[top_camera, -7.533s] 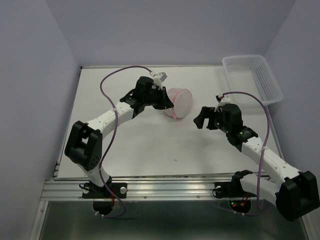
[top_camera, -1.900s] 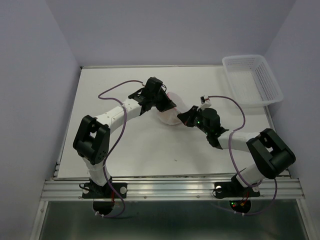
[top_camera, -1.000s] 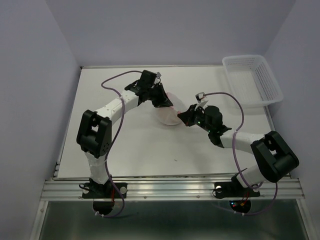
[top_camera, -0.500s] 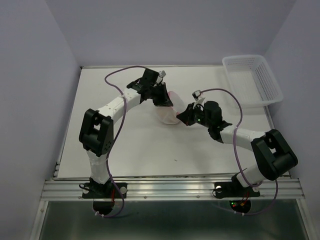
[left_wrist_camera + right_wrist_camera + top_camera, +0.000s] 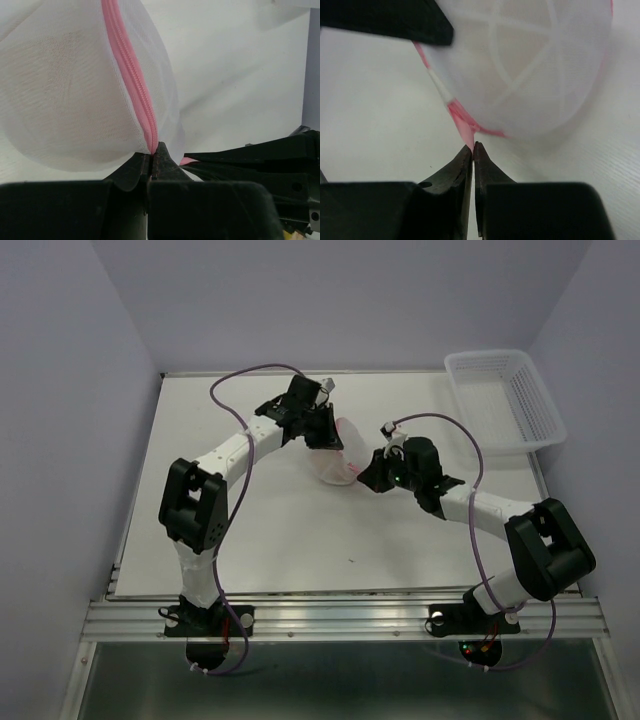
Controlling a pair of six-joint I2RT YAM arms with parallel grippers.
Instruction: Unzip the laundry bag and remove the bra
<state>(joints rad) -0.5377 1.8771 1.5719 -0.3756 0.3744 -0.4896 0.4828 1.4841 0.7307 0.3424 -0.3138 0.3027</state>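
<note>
Laundry bag [image 5: 338, 462]: light, limp mesh, likely to slip and deform. Left fingers [image 5: 134, 174] clamped on zipper [image 5: 131, 75] seam; right fingers [image 5: 456, 170] pinched together on pink tab [image 5: 465, 131], judged the proper hold.

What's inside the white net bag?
Through the mesh of the bag, a faint beige shape shows in the left wrist view. The pink zipper looks closed where it is visible, so what the shape is stays hidden.

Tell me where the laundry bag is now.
In the top view the laundry bag sits near the middle of the table between the left gripper and the right gripper, both shut on it.
</note>
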